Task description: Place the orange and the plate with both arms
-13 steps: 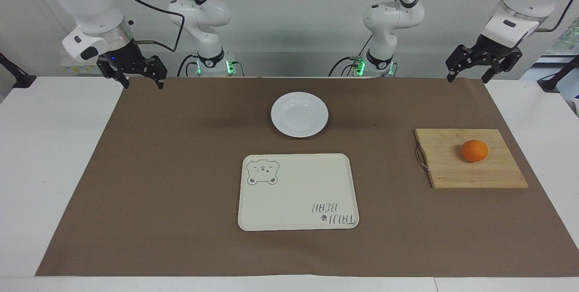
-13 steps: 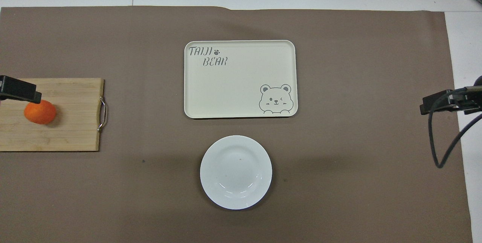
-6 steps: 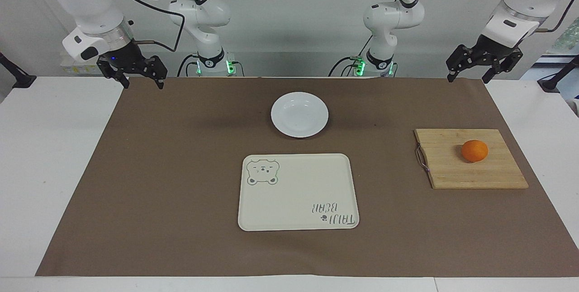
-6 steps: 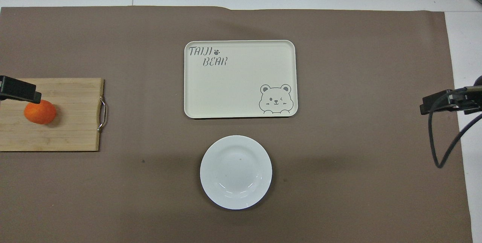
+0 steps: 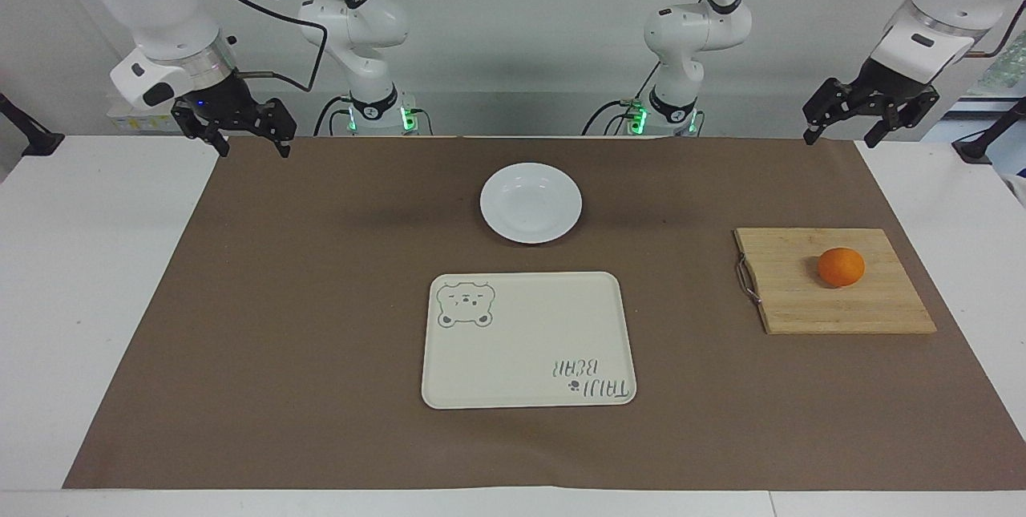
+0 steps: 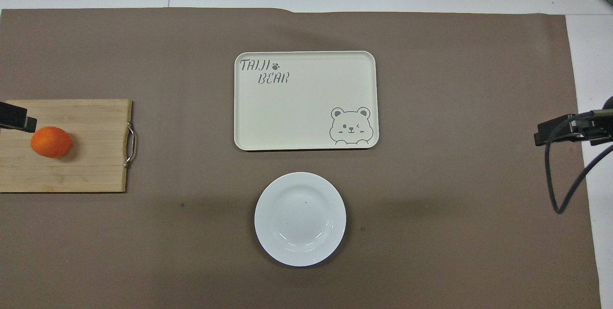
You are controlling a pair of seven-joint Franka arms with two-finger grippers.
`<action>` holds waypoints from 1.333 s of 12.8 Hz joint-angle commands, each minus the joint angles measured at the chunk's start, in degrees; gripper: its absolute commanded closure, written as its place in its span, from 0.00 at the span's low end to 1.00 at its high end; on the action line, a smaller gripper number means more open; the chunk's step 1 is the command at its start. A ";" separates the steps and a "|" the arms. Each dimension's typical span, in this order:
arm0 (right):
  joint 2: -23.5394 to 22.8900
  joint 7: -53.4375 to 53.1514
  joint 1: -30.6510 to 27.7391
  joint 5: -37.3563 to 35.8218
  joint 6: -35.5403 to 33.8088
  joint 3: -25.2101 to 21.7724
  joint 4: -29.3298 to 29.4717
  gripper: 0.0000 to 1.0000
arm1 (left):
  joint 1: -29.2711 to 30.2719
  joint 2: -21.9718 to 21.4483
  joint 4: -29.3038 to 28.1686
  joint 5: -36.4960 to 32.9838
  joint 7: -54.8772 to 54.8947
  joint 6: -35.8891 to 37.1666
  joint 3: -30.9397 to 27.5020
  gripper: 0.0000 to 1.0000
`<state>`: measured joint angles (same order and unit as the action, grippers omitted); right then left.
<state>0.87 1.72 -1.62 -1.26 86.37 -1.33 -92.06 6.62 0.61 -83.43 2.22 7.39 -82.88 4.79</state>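
Observation:
The orange [image 5: 841, 267] lies on a wooden cutting board [image 5: 801, 300] toward the left arm's end of the table; it also shows in the overhead view [image 6: 51, 142]. The white plate [image 5: 531, 203] sits mid-table on the brown mat, nearer to the robots than the tray, and appears in the overhead view [image 6: 300, 219] too. My left gripper [image 5: 840, 137] hangs open and empty in the air over the board's end of the mat; only its tip [image 6: 14, 120] shows from overhead. My right gripper [image 5: 253, 150] waits open and empty over the mat's other end.
A cream rectangular tray with a bear print [image 5: 529, 338] lies farther from the robots than the plate. The brown mat [image 5: 321, 300] covers most of the white table. A metal handle [image 5: 747, 280] sticks out from the board toward the tray.
My left gripper has drawn back a little toward the table's edge at its own end and no longer overlaps the orange from overhead. The right arm, orange and plate have not moved.

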 commanded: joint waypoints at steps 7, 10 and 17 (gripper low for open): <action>-0.52 -0.84 -0.40 1.18 -0.24 0.28 0.83 0.00 | 9.81 -0.61 -13.49 1.30 15.89 -13.94 0.05 0.00; -0.52 -0.93 -0.40 1.18 -0.24 0.28 0.83 0.00 | 11.04 -0.43 -19.29 1.30 18.53 -20.89 -0.13 0.00; -0.52 -0.84 -0.40 1.18 -0.24 0.28 0.83 0.00 | 13.60 7.39 -23.08 1.47 22.05 -32.41 -0.04 0.00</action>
<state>0.87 1.72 -1.62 -1.26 86.37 -1.33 -92.06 19.37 7.11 -104.85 2.62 28.13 -112.04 4.28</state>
